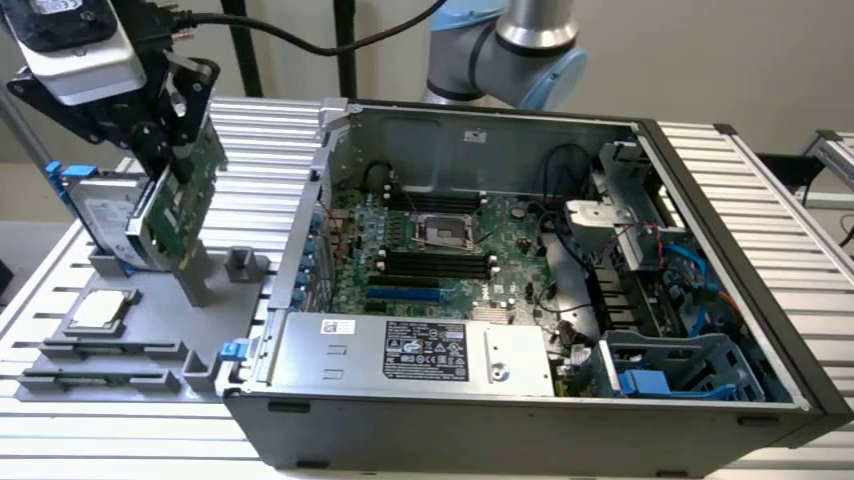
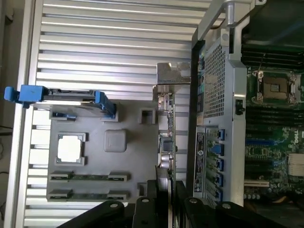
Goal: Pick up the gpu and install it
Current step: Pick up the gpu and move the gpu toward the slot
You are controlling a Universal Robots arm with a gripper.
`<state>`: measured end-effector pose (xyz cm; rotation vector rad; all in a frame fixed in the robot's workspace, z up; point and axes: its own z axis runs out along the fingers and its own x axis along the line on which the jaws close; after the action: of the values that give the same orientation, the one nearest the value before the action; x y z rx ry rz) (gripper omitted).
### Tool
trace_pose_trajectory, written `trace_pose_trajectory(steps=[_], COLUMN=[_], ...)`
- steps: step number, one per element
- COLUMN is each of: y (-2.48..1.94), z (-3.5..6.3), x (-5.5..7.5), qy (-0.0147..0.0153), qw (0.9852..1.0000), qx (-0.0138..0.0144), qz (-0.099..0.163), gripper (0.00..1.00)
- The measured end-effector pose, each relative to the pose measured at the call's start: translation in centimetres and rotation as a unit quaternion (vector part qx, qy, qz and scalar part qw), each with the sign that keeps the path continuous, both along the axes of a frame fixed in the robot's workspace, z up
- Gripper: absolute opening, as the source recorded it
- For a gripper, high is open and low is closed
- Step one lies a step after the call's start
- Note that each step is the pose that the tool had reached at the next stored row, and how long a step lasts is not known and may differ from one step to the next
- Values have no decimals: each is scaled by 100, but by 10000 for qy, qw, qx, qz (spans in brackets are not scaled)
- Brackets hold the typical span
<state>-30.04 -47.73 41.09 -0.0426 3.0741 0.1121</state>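
On the exterior feed I had the gripper (image 1: 171, 150) up at about ten o'clock of the picture, with its fingers closed tight on the top edge of the gpu (image 1: 180, 205). The card hung nearly upright from the grip, tilted a little, green board facing the open computer case (image 1: 747, 300). Its lower end sat right at a grey post of the parts fixture (image 1: 174, 320); I could not tell whether it touched the post.

The hard drive (image 1: 100, 215) with blue rails stood on edge just beside the card, at its nine o'clock. The small square cpu chip (image 1: 104, 310) lay flat on the fixture at about seven o'clock from the card. The whole fixture lay at nine o'clock from the case, close against its wall.

Inside the case I could see the motherboard (image 1: 441, 250) lying flat, and the power supply (image 1: 414, 350) at six o'clock from it.

From the wrist camera I saw the card edge-on between the dark fingers (image 2: 151, 204), its silver end bracket (image 2: 172, 75) at the far end, running alongside the case's rear panel (image 2: 218, 142).
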Motion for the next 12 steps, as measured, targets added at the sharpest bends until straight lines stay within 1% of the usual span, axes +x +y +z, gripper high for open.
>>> trace_pose_trajectory(steps=[4, 12], y=[0, 0], z=[179, 542], x=[155, 520], qy=[25, 82], qw=[10000, 10000], qx=[6, 13], qz=[20, 40], gripper=[27, 27])
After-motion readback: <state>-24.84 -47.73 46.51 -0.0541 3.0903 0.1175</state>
